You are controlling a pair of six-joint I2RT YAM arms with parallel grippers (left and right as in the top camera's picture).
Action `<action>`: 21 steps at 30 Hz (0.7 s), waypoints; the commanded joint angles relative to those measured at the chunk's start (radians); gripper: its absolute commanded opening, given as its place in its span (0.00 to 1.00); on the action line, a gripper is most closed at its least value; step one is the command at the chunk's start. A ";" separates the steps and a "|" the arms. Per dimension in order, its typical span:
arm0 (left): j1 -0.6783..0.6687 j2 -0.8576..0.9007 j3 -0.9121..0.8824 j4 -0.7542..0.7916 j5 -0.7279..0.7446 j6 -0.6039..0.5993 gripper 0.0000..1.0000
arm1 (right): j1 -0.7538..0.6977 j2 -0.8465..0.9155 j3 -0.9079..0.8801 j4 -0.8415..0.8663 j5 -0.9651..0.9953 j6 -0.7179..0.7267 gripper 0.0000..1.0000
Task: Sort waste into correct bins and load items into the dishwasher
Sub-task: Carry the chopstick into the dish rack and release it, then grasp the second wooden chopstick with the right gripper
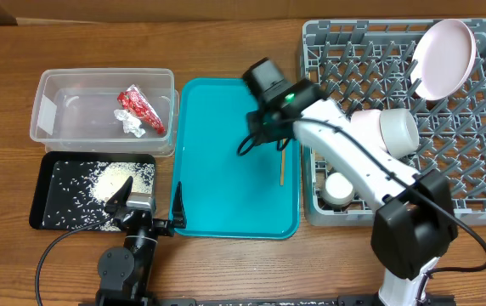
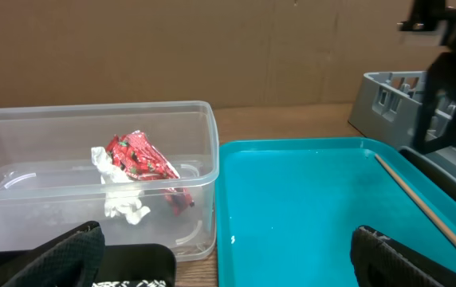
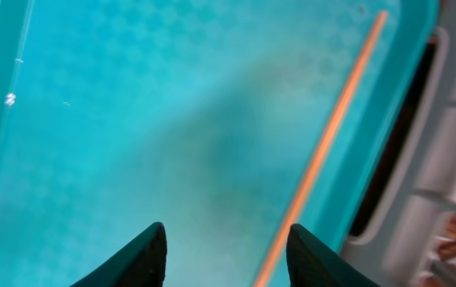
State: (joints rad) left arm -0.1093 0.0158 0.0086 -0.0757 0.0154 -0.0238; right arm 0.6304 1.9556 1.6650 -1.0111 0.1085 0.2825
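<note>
A crumpled red wrapper (image 1: 140, 108) lies in the clear tub (image 1: 56, 93); it also shows in the left wrist view (image 2: 139, 158). White rice grains (image 1: 111, 181) lie in the black tray (image 1: 49, 174). One wooden chopstick (image 1: 283, 164) lies on the teal tray (image 1: 226, 195) by its right edge, and shows in the right wrist view (image 3: 332, 135). My right gripper (image 3: 226, 249) is open above the teal tray, just left of the chopstick. My left gripper (image 2: 226, 251) is open and empty at the tray's front left corner. In the grey rack (image 1: 481, 161) stand a pink plate (image 1: 443, 58), a pale grey bowl (image 1: 398, 132) and a white cup (image 1: 340, 189).
The teal tray (image 2: 308, 207) sits between the tub (image 2: 92, 143) and the rack (image 2: 387, 100). My right arm (image 1: 345, 153) crosses over the rack's left side. Brown cardboard walls the far side. A black cable trails at the front left.
</note>
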 commanded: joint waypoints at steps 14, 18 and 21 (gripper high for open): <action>0.006 -0.003 -0.004 -0.002 0.008 -0.009 1.00 | -0.073 0.253 -0.031 -0.011 0.046 0.154 0.18; 0.006 -0.003 -0.004 -0.002 0.008 -0.009 1.00 | -0.075 0.266 -0.031 -0.024 -0.157 0.048 0.04; 0.006 -0.003 -0.004 -0.002 0.008 -0.009 1.00 | -0.050 0.257 -0.027 -0.033 -0.145 0.047 0.04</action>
State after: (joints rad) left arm -0.1093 0.0158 0.0086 -0.0757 0.0154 -0.0238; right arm 0.5457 2.1929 1.6428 -1.0409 0.0860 0.3679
